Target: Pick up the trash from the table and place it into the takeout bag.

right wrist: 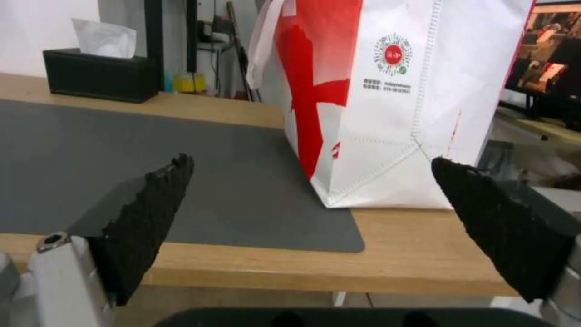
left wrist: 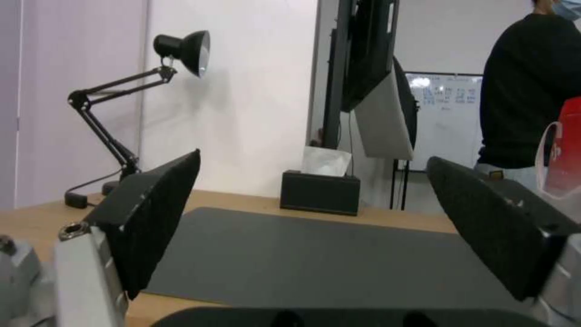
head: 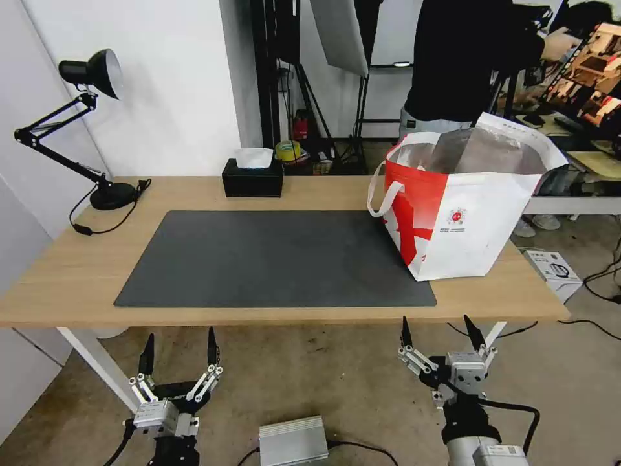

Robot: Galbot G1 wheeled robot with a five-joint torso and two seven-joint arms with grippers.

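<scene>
Takeout bag (head: 479, 220) bears round red logo (right wrist: 393, 53); small print unreadable.

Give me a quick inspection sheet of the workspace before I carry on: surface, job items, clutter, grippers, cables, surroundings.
Surface: wooden table with a dark grey mat; no trash seen on either.
Job's things: takeout bag stands upright and open on the table's right end, partly on the mat; its contents cannot be seen.
Clutter: black tissue box at the back edge; black desk lamp at the back left.
Grippers: left gripper and right gripper both open, empty, in front of the table's front edge.
Cables: lamp cord on the tabletop; black cables on the floor to the right.
Surroundings: a person in black stands behind the bag, not touching it.
</scene>
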